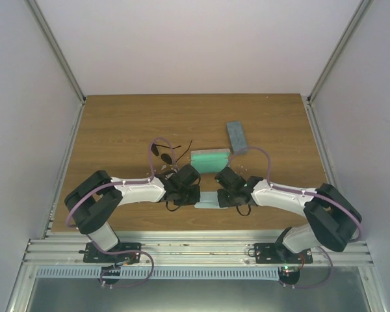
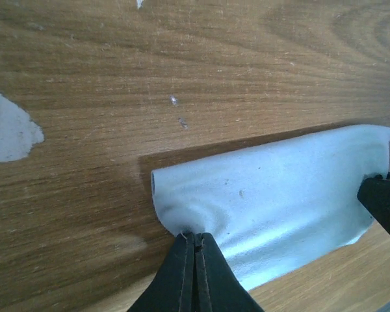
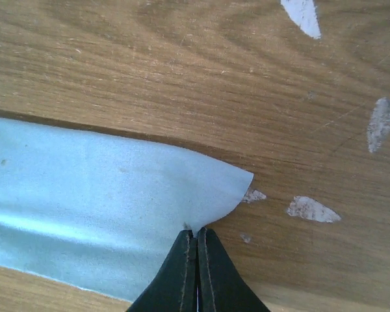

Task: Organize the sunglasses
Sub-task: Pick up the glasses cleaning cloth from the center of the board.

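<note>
A light blue cloth [image 1: 208, 200] lies on the wooden table between my two grippers and is folded over along its far side. My left gripper [image 2: 195, 237] is shut on the cloth's [image 2: 273, 195] near left edge. My right gripper [image 3: 196, 231] is shut on the near right corner of the cloth [image 3: 97, 188]. In the top view the left gripper [image 1: 196, 196] and right gripper [image 1: 221, 197] face each other across the cloth. One pair of sunglasses [image 1: 164, 155] with dark round lenses and thin black arms lies behind the left gripper, untouched.
A teal-green case [image 1: 210, 160] sits just behind the grippers. A grey-blue case [image 1: 236, 136] lies further back to the right. Side walls border the table [image 1: 117, 130]. The wood shows white scuffed patches [image 3: 312, 209].
</note>
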`<state>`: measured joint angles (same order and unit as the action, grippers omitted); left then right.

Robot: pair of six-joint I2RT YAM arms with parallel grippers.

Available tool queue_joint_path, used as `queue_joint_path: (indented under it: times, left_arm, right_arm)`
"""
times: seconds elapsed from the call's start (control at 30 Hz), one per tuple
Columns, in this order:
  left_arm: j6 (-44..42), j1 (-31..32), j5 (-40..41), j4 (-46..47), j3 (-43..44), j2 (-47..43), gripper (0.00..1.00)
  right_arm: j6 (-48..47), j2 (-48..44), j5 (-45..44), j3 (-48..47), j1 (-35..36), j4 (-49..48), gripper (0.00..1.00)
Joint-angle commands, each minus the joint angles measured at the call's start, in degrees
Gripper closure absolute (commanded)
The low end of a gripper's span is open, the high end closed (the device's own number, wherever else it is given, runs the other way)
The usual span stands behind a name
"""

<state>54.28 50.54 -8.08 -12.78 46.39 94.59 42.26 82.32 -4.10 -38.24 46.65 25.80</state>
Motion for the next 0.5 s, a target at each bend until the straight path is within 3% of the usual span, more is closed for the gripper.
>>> queue_joint_path:
  times: [0.0, 0.47]
  left_arm:
    - [-1.78, 0.35, 3.66, -1.27, 0.95, -3.35, 1.0]
    - [-5.97, -3.0, 4.9, -3.07, 7.24, -6.34, 1.0]
  right_arm:
    - [0.54, -2.63, -4.05, -2.03, 0.46, 4.27, 0.99]
    - [-5.03, -2.81, -6.53, -11.5, -3.04, 4.67, 0.99]
